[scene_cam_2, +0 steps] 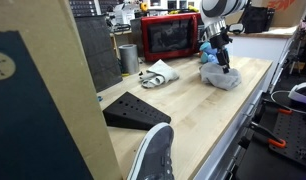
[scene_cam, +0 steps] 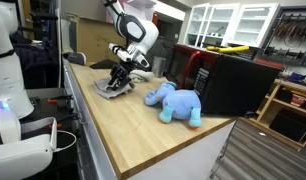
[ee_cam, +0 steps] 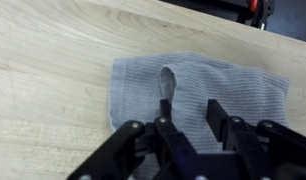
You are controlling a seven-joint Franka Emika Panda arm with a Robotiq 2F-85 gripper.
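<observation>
Under the claw (ee_cam: 190, 115), a grey cloth (ee_cam: 228, 85) lies spread on the wooden counter (scene_cam: 143, 135), near its far end in both exterior views. The fingers (ee_cam: 165, 125) stand down on the cloth with a small raised fold just ahead of them. A gap shows between the jaws, and whether they have clamped fabric or only press on it I cannot tell. The step in hand reads as a pinch on the cloth's middle. A lift from here would call for the jaws to close firmly on the fold first, then rise straight so the fabric does not slip out. Just beside the cloth, and apart from it, lies a blue plush elephant (scene_cam: 175, 101). Farther along the counter sit a crumpled white rag (scene_cam_2: 159, 73), a black wedge (scene_cam_2: 133, 110) and a metal cup (scene_cam_2: 128, 57), whose contents are hidden from this angle. A red microwave (scene_cam_2: 171, 35) stands behind with its door shut and its inside too dark to read.
</observation>
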